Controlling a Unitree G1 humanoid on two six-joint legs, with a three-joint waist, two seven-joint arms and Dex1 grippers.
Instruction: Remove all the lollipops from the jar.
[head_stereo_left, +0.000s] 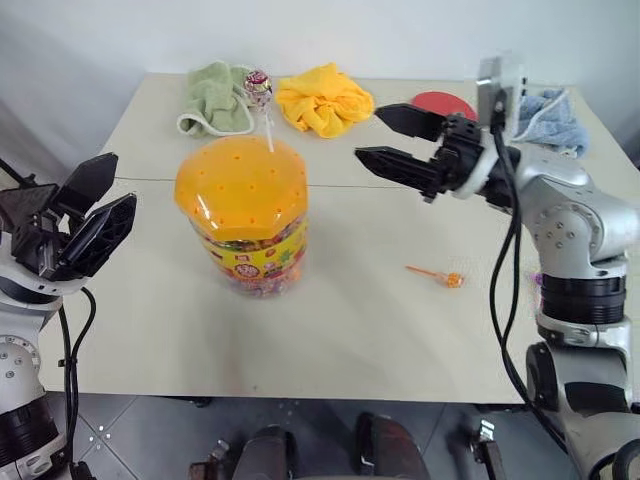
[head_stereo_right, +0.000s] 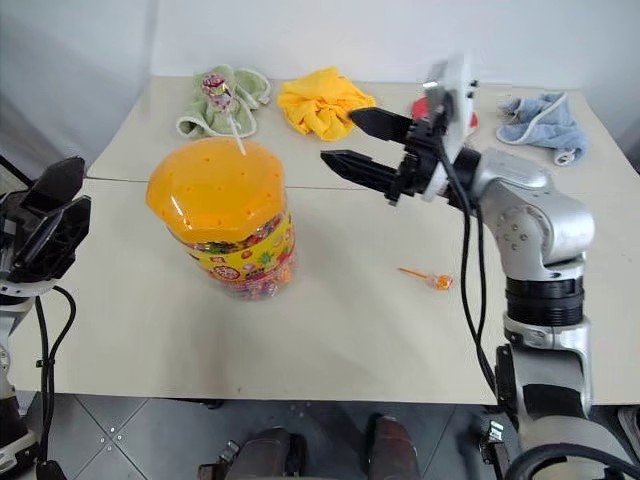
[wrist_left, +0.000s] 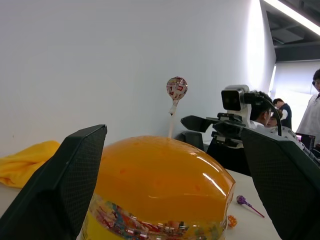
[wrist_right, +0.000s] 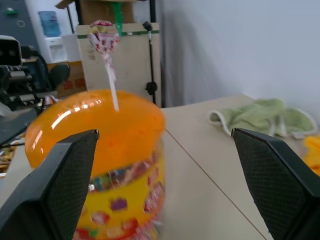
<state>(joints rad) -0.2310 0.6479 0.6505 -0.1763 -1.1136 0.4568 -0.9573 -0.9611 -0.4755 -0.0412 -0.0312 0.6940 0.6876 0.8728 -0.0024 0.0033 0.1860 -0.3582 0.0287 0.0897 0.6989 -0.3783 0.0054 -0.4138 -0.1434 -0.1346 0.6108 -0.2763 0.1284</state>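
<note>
At the far left, the left gripper (head_stereo_left: 88, 220) hangs off the table's edge, its two black fingers spread apart with nothing between them, pointing toward the jar. The table (head_stereo_left: 350, 320) is a pale beige surface with a seam running across it.

The jar (head_stereo_left: 243, 215) stands upright on the table left of centre, near the left gripper but apart from it. Its domed orange lid is dotted with small holes, and colourful candy and a yellow-red label show through the clear wall below. One lollipop (head_stereo_left: 258, 88) in a shiny patterned wrapper stands on a white stick that goes into a hole near the top of the lid, tilted a little toward the near side of the table.

Behind the jar, along the far edge, lie a green cloth (head_stereo_left: 215, 98) and, just to its right, a crumpled yellow cloth (head_stereo_left: 322, 97).

Right of the jar, an orange lollipop (head_stereo_left: 440, 275) lies flat on the table on its orange stick, well apart from the jar. In the left wrist view a purple lollipop (wrist_left: 242, 200) also lies on the table beyond the jar.

Above the table, the right gripper (head_stereo_left: 392, 142) is raised and points left toward the standing lollipop, fingers wide apart and empty. Behind it are a red disc (head_stereo_left: 446, 103) and a blue cloth (head_stereo_left: 545, 118).
</note>
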